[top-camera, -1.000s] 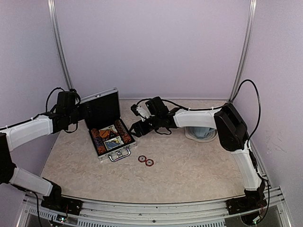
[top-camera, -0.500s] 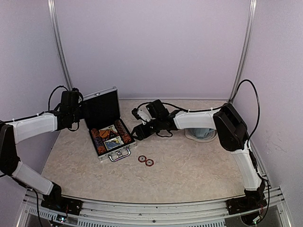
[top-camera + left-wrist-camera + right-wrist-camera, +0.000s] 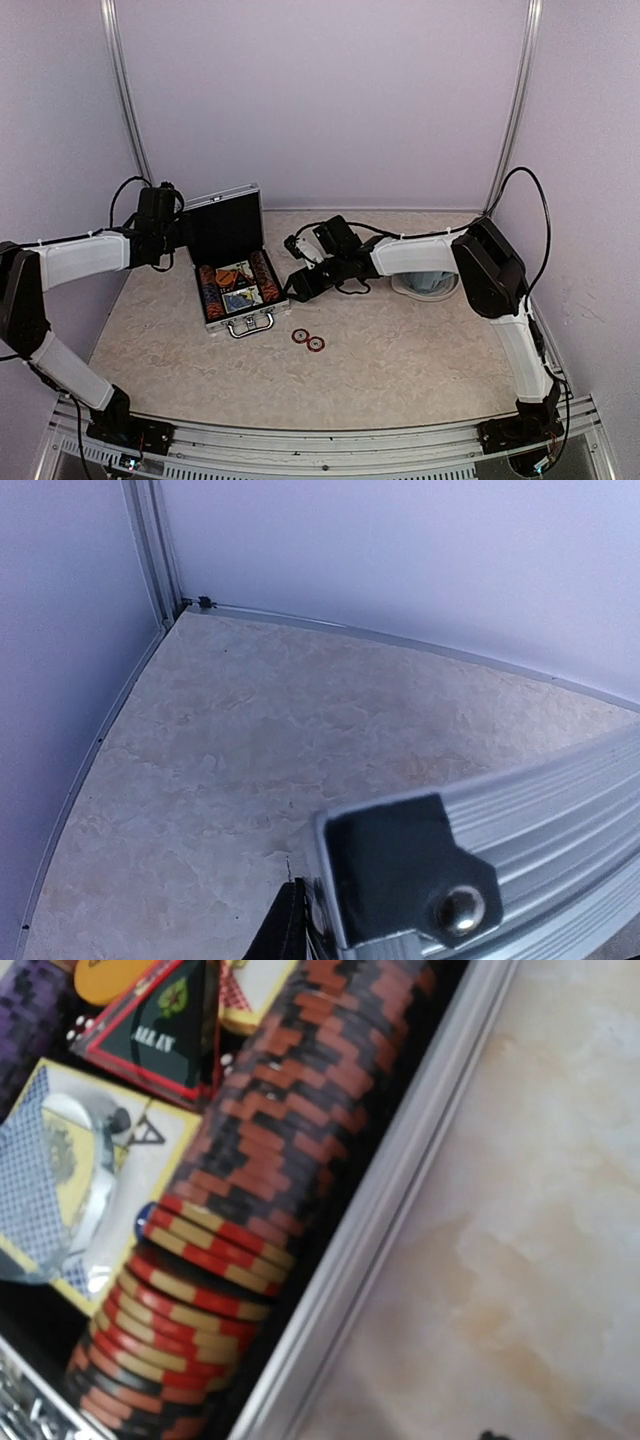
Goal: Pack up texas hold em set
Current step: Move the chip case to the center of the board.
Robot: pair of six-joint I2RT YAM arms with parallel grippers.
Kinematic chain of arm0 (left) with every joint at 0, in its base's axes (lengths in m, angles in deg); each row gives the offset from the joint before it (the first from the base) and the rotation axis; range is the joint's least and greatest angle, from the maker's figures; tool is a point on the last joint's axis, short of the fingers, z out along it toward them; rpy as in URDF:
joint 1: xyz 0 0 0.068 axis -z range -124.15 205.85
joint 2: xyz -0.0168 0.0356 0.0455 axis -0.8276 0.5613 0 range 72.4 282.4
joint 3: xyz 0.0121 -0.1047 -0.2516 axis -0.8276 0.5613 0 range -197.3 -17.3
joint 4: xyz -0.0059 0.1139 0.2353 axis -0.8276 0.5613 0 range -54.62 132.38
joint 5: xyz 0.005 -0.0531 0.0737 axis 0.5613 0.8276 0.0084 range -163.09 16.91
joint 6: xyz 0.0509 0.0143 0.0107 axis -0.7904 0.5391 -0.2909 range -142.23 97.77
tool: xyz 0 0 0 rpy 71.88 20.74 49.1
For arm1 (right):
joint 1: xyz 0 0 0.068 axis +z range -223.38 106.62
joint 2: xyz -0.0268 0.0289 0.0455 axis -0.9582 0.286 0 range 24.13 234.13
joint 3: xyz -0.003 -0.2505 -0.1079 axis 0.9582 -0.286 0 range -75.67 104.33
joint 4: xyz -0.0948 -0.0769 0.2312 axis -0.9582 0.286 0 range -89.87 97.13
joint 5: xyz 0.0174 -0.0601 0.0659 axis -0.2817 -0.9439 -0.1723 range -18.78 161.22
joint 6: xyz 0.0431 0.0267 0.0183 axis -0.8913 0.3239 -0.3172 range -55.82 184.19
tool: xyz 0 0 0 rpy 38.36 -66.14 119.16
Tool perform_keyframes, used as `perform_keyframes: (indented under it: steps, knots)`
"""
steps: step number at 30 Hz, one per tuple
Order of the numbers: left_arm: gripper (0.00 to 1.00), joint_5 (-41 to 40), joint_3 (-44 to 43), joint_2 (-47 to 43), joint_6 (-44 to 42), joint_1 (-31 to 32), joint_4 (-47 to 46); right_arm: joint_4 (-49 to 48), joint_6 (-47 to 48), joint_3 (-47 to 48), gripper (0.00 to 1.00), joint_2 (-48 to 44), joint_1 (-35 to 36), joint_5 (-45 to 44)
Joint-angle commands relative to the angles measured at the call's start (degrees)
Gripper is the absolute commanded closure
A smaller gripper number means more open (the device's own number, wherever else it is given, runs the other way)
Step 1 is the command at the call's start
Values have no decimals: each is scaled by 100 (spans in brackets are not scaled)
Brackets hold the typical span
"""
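The texas hold em set sits in a small silver briefcase (image 3: 232,290) lying open on the tabletop (image 3: 400,370), left of centre, its handle toward the near edge. At far left, the left hand (image 3: 170,237) is at the left edge of the raised, black-lined lid (image 3: 222,225), which stands nearly upright. The left wrist view shows one dark finger (image 3: 290,930) against the lid's ribbed corner, but I cannot tell whether the hand is pinching it. Inside the case are rows of red and black chips (image 3: 290,1130), a black triangular marker (image 3: 165,1025) and a card box (image 3: 70,1170). The right hand (image 3: 300,283) hovers just beside the case's right wall; whether it is spread or pressed together I cannot tell. Two loose chips (image 3: 308,340) lie touching, near the case's front right corner. Farther right, a cup (image 3: 428,280) on a saucer (image 3: 415,293) is partly hidden behind the right arm.
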Motion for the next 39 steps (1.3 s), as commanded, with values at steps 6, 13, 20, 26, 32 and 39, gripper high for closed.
perform_keyframes:
  steps: [6,13,20,26,32,39]
  knots:
    - [94,123,-653,477,218,627,-202,41,-30,-226,33,-442,-176,-29]
    - [100,-111,-1266,843,454,885,388,45,-17,-369,34,-534,-250,-12]
    - [100,-111,-1760,1078,709,1033,896,71,-75,-405,34,-553,-324,68]
    - [100,-166,-1963,1208,851,1185,1021,54,-149,-538,36,-643,-451,156]
    - [100,-216,-2227,1426,958,1307,1124,37,-119,-731,35,-888,-494,154]
    - [100,-192,-2428,1491,898,1202,1122,45,-79,-1046,35,-1202,-508,30]
